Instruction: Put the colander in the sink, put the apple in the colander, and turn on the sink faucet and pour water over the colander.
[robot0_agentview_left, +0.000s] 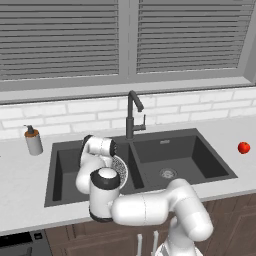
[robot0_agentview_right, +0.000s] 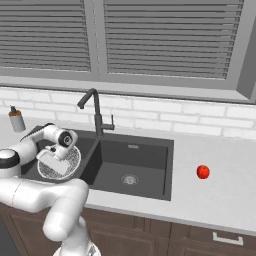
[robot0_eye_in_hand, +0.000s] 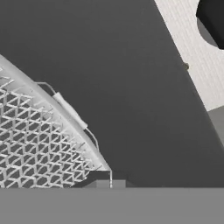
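The colander (robot0_agentview_right: 70, 164), a round bowl of speckled white-grey mesh, is inside the left basin of the dark double sink (robot0_agentview_right: 150, 165) and looks tilted. My gripper (robot0_eye_in_hand: 110, 180) is shut on the colander's (robot0_eye_in_hand: 35, 144) pale rim, near its thin wire handle. In the left base view the colander (robot0_agentview_left: 120, 169) shows beside my white wrist, close to the divider between the basins. The red apple (robot0_agentview_right: 202, 171) lies on the counter to the right of the sink. The sink faucet (robot0_agentview_right: 95, 112) stands behind the divider, and no water runs from it.
A soap dispenser (robot0_agentview_left: 33, 140) stands on the counter at the sink's back left. The right basin (robot0_agentview_left: 168, 173) holds just its metal drain. My own arm (robot0_agentview_left: 150, 207) bends across the front of the sink. A tiled wall and a window with blinds are behind.
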